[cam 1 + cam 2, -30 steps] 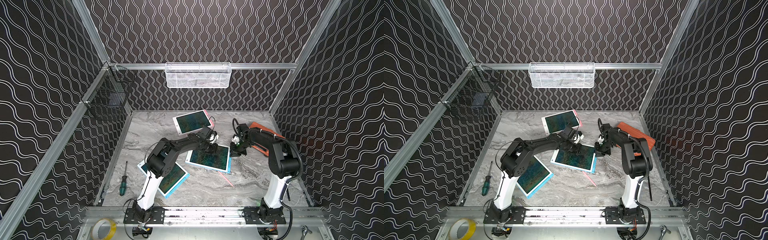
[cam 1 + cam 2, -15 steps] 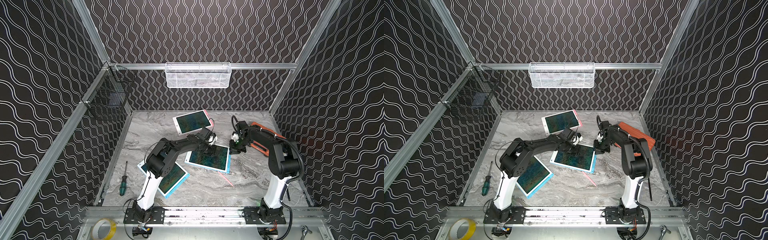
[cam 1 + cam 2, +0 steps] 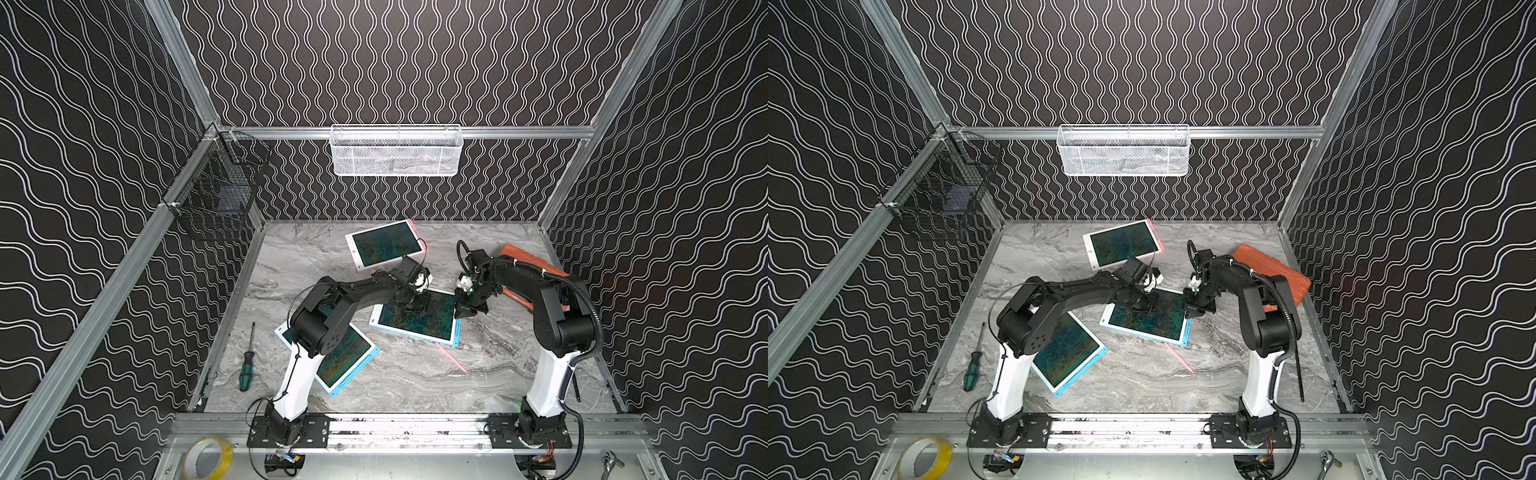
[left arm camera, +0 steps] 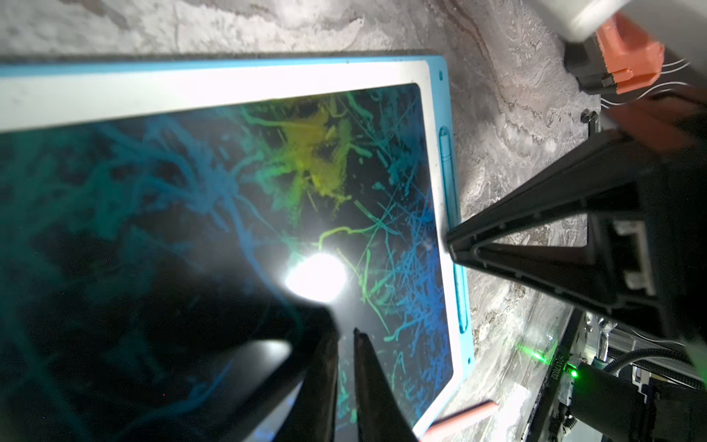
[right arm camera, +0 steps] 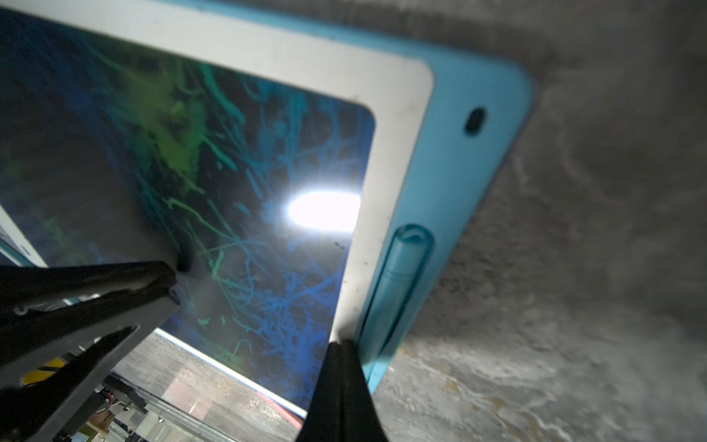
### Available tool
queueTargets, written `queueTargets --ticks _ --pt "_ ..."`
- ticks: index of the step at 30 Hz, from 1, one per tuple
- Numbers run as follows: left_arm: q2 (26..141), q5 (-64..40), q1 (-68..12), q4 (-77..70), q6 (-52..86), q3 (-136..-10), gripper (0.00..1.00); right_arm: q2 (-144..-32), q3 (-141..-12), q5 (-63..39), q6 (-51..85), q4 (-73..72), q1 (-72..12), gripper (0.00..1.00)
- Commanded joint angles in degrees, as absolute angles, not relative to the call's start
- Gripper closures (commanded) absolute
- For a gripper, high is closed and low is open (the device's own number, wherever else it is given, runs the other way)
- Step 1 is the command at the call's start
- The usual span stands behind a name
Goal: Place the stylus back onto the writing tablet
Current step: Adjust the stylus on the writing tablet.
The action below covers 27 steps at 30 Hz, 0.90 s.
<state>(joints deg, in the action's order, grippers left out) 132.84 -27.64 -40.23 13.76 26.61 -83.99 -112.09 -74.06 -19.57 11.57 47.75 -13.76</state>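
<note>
In a top view the writing tablet (image 3: pixel 419 328) is seen flat on the bench (image 3: pixel 415 386), with the left fingers (image 3: pixel 420 306) lowered onto its screen and the right fingers (image 3: pixel 460 312) set at its edge. A pink stylus (image 3: pixel 451 357) is left lying by its near corner.

In the left wrist view the left fingers (image 4: pixel 367 382) are shown slightly apart, gripping nothing, and the stylus (image 4: pixel 448 183) is seen lodged in the tablet's side slot.

In the right wrist view the right fingers (image 5: pixel 340 382) are pressed together, empty, touching the rim just beside the stylus (image 5: pixel 398 291). The placing is judged practically done. Only full seating is left to be confirmed.
</note>
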Motion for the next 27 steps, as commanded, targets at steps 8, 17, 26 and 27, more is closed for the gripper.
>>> queueTargets --ticks 8,17,26,27 --pt "132.5 -27.3 -40.0 12.1 25.8 -84.1 0.84 -111.1 -73.7 -17.8 12.0 48.0 -13.6 1.0" --pt "132.4 -27.4 -40.0 12.1 25.7 -83.8 0.84 -109.5 -74.4 -19.4 11.8 46.6 -14.3 1.0" --pt "132.7 -27.4 -40.0 12.0 25.8 -84.1 0.84 -110.4 -74.2 -16.0 11.6 47.8 -14.4 1.0" --pt "132.8 -27.4 -40.1 12.1 25.7 -84.0 0.84 -110.5 -74.2 -15.8 11.6 47.9 -14.4 1.0"
